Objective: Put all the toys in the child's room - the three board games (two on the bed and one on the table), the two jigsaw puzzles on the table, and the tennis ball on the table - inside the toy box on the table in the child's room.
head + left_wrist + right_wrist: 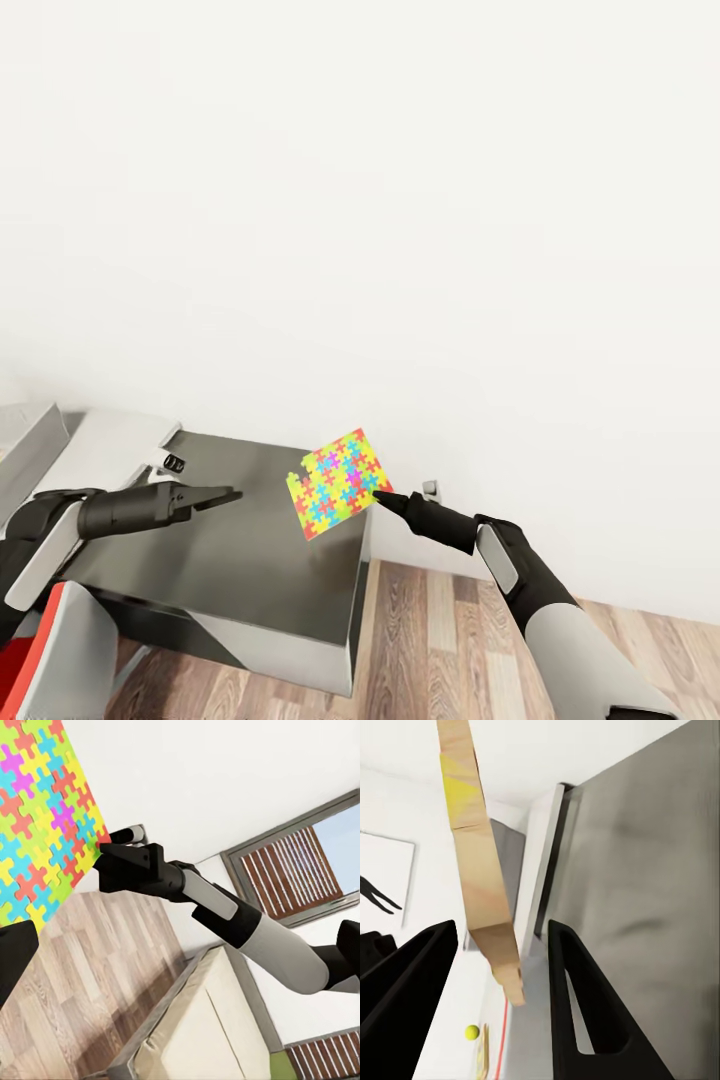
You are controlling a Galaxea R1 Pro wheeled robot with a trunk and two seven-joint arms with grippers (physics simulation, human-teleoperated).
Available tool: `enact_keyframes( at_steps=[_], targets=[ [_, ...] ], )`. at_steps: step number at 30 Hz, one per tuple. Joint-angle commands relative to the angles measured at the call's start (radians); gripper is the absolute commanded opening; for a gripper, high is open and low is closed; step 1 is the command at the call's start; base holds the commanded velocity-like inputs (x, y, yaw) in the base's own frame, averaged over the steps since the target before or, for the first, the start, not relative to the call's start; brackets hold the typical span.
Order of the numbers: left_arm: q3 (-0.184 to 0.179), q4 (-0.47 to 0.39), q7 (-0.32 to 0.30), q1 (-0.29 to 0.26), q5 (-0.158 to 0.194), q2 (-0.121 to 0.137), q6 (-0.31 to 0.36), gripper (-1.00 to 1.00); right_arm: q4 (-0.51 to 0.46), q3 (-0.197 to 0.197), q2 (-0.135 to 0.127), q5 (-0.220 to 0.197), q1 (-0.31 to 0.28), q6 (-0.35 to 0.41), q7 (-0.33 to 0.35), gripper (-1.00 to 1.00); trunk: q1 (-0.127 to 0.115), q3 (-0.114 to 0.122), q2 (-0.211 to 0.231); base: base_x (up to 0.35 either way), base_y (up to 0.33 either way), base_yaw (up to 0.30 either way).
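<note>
The right gripper (385, 497) was closed on the lower right corner of a jigsaw puzzle (340, 483), held tilted above the table (250, 570) at centre frame. The left gripper (228, 493), seemingly empty, pointed at it from the left; its jaws were open. The toy box (95, 450) lay further left, cut off.

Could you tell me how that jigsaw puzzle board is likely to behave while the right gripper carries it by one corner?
The jigsaw puzzle probably stays stiff: held at one corner by the right gripper, it looks flat, not sagging. It seems light, being thin edge-on. Pinched so near the edge, it may pivot or slip if swung quickly over the table.
</note>
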Motion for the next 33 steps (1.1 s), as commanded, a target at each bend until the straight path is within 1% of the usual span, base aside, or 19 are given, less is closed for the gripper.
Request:
enact_keyframes(
  at_steps=[1, 6, 11, 14, 20, 30, 33],
  targets=[
    [-0.002, -0.003, -0.001, -0.001, 0.004, 0.001, 0.007, 1.0, 0.0, -0.004, 0.001, 0.0, -0.001, 0.005, 0.002, -1.0, 0.0, 0.0, -0.002, -0.033, -0.004, 0.073],
    [-0.004, -0.035, -0.001, 0.0, 0.005, 0.002, 0.01, 1.0, 0.0, -0.004, 0.001, 0.001, -0.001, 0.005, 0.002, -1.0, 0.0, 0.008, -0.002, -0.039, -0.002, 0.073],
    [-0.005, -0.057, -0.001, 0.004, 0.004, 0.004, 0.011, 1.0, -0.001, -0.004, 0.001, 0.0, -0.001, 0.005, 0.003, -1.0, 0.0, 0.016, -0.002, -0.201, 0.0, 0.073],
    [-0.005, -0.06, -0.001, 0.005, 0.001, 0.005, 0.012, 1.0, -0.002, -0.004, 0.001, 0.001, -0.001, 0.005, 0.003, -1.0, 0.0, 0.021, -0.002, -0.073, 0.0, 0.073],
    [-0.005, -0.061, -0.001, 0.005, 0.002, 0.024, 0.015, 1.0, -0.003, -0.004, 0.001, 0.001, -0.001, 0.005, 0.003, -1.0, 0.0, 0.031, -0.002, -0.039, 0.0, 0.073],
    [-0.005, -0.061, -0.002, 0.006, 0.002, 0.027, 0.015, 1.0, -0.004, -0.004, 0.001, 0.001, -0.001, 0.004, 0.003, -1.0, 0.0, 0.048, -0.002, -0.043, 0.0, 0.073],
    [-0.005, -0.061, -0.002, 0.006, 0.001, 0.027, 0.015, 1.0, -0.004, -0.003, 0.001, 0.001, -0.001, -0.013, 0.003, -1.0, 0.0, 0.053, -0.002, -0.001, 0.0, 0.073]
  ],
)
